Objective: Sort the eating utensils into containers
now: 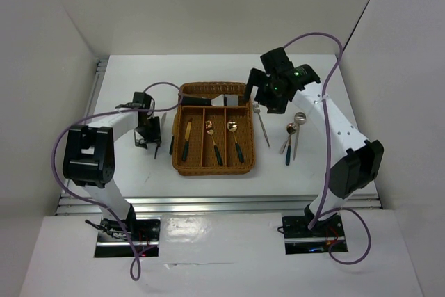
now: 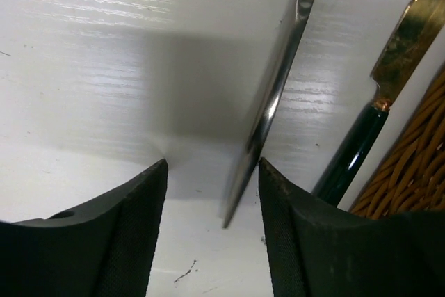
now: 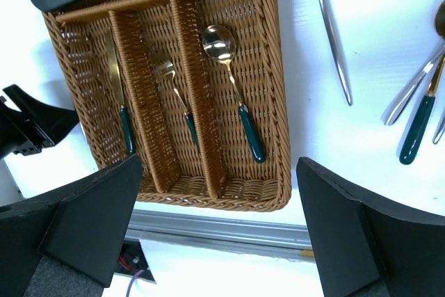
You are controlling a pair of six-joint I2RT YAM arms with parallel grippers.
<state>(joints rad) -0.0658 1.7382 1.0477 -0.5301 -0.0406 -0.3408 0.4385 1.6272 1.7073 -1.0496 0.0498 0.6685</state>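
Note:
The brown wicker tray (image 1: 214,165) holds a gold knife (image 3: 118,95), a gold fork (image 3: 177,99) and a gold spoon (image 3: 233,81), one in each long slot. Its crosswise slot (image 1: 212,99) holds silver pieces. My left gripper (image 2: 212,172) is low on the table left of the tray, open. A silver knife (image 2: 268,113) lies between its fingers, close to the right finger (image 2: 299,234) and apart from the left one. A green-handled gold knife (image 2: 375,123) lies beside it. My right gripper (image 3: 219,166) hangs open and empty above the tray's far right corner.
Right of the tray lie a silver fork (image 1: 263,126) and a cluster of spoons and handles (image 1: 293,135), one of them green-handled (image 3: 417,130). White walls close in the table on three sides. A metal rail (image 1: 215,203) runs along its near edge.

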